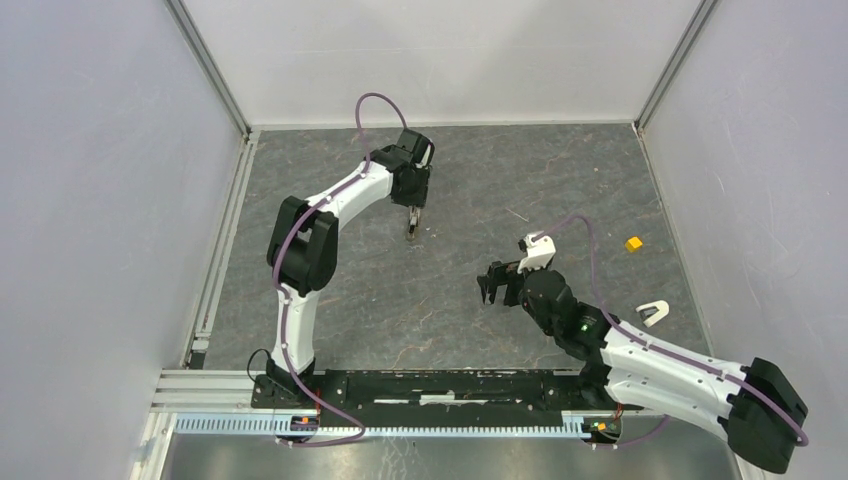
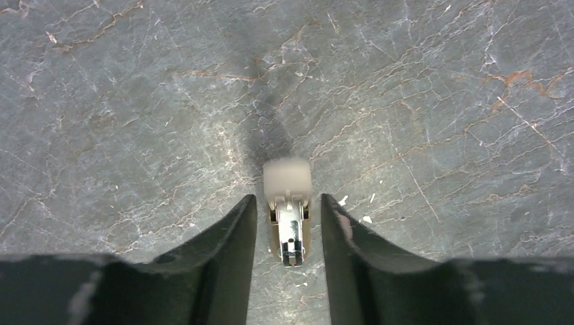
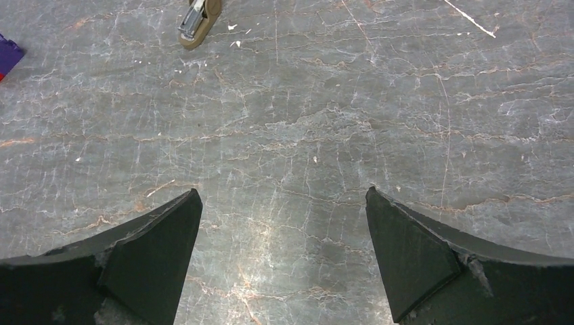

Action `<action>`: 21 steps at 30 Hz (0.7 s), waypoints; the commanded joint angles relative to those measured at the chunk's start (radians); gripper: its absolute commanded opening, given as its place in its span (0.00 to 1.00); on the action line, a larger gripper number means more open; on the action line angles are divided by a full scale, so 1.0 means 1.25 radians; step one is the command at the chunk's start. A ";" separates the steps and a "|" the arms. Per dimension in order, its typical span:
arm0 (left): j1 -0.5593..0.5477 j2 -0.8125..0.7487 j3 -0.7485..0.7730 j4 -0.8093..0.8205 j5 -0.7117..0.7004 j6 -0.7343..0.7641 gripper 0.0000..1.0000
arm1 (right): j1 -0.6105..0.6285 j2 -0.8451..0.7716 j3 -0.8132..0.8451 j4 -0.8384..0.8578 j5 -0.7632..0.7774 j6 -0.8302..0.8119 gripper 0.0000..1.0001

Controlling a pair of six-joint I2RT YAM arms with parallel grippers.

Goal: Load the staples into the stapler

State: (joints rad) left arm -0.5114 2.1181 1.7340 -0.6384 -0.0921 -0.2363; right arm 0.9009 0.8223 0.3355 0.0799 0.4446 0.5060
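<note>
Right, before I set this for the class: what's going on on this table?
Two robot arms are set to load a stapler. The left fingers straddle the small tan stapler on the grey table, with a narrow gap on each side, so they are not gripping it. The right fingers hang wide open over bare tabletop with nothing between them. Neither arm holds staples. A yellow cube and a white curved piece sit off to the right, apart from both arms.

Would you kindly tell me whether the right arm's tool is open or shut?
Open: in the right wrist view the right tool has its fingers wide apart, with nothing held between them.
</note>
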 commanded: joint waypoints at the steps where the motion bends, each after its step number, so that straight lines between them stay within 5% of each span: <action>1: 0.005 -0.002 0.037 -0.011 0.027 0.038 0.53 | -0.004 0.015 0.045 0.001 0.020 -0.005 0.98; 8: 0.005 -0.079 0.075 -0.037 0.070 0.027 0.78 | -0.007 0.033 0.062 -0.135 0.188 0.214 0.98; 12: 0.005 -0.195 0.041 -0.043 0.089 0.037 1.00 | -0.052 0.103 0.166 -0.420 0.307 0.470 0.98; 16: 0.005 -0.334 -0.043 -0.054 0.116 0.067 1.00 | -0.138 0.215 0.305 -0.683 0.320 0.618 0.98; 21: 0.004 -0.530 -0.187 -0.061 0.174 0.070 1.00 | -0.242 0.259 0.349 -0.812 0.388 0.728 0.98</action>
State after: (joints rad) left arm -0.5098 1.6264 1.6192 -0.7010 0.0422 -0.2070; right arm 0.6762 1.1400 0.7322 -0.6815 0.8089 1.2175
